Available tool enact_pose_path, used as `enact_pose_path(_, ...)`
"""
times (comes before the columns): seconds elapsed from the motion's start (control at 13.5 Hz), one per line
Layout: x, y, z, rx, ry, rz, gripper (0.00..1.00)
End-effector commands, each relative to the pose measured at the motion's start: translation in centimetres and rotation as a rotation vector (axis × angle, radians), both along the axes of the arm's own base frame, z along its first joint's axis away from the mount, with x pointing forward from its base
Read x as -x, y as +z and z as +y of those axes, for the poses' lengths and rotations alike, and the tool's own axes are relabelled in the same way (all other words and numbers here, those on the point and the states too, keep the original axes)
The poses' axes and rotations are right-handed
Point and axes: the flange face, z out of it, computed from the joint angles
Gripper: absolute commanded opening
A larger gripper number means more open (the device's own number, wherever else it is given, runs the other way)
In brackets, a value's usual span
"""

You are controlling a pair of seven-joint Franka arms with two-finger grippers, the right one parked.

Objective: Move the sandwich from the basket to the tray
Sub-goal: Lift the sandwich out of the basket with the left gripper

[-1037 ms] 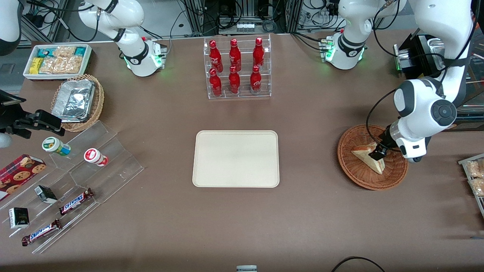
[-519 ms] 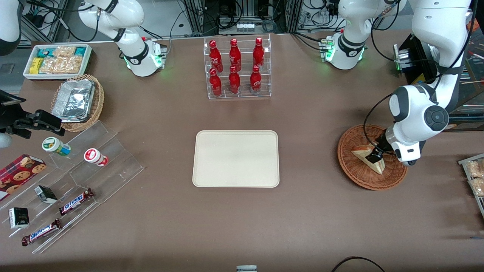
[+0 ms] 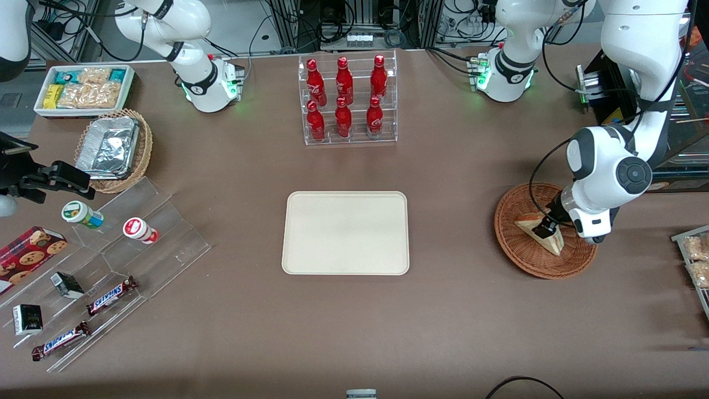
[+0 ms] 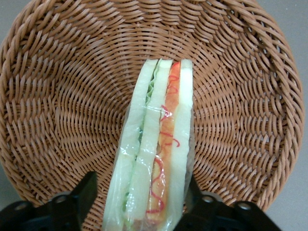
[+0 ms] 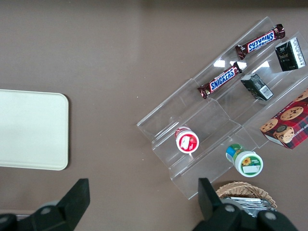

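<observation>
The sandwich point(image 3: 551, 243) stands on edge in the reddish-brown wicker basket point(image 3: 515, 257), toward the working arm's end of the table. My left gripper point(image 3: 541, 228) is down in the basket, astride the wedge. In the left wrist view the wrapped sandwich point(image 4: 159, 144), with its green, white and red layers, runs between the two black fingers point(image 4: 89, 190) of the gripper point(image 4: 140, 186). A narrow strip of basket point(image 4: 72, 96) weave shows between one finger and the wrapper, so the gripper is open. The cream tray point(image 3: 345, 233) lies bare at the table's middle and shows in the right wrist view too, as tray point(image 5: 29, 130).
A clear rack of red bottles point(image 3: 349, 100) stands farther from the camera than the tray. Toward the parked arm's end are a stepped acrylic shelf point(image 3: 138, 249) with snacks, a foil tray in a light wicker basket point(image 3: 113, 147) and a white snack bin point(image 3: 83, 88). Snack packets point(image 3: 695, 260) lie beside the basket.
The left gripper has moved down a little over the sandwich. The sandwich and basket have not moved.
</observation>
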Motion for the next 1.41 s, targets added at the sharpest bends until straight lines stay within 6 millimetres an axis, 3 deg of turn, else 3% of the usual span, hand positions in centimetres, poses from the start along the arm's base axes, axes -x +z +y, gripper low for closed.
enact_pose_path(0.0, -0.1, 0.5, -0.2, 0.002, -0.01, -0.004, 0.21)
enact_pose_path(0.44, -0.4, 4.1, -1.0, 0.002, -0.034, 0.046, 0.2)
enact_pose_path(0.67, -0.8, 10.3, -2.6, 0.008, -0.089, 0.089, 0.2)
enact_pose_path(0.81, -1.9, 14.6, -6.1, 0.014, -0.154, 0.107, 0.2)
enact_pose_path(1.04, -2.4, 18.5, -12.8, 0.019, -0.267, 0.063, 0.2)
enact_pose_path(1.19, -1.7, 19.7, -17.3, 0.031, -0.355, 0.039, 0.2)
enact_pose_path(1.33, -0.7, 19.4, -21.8, 0.033, -0.504, 0.029, 0.21)
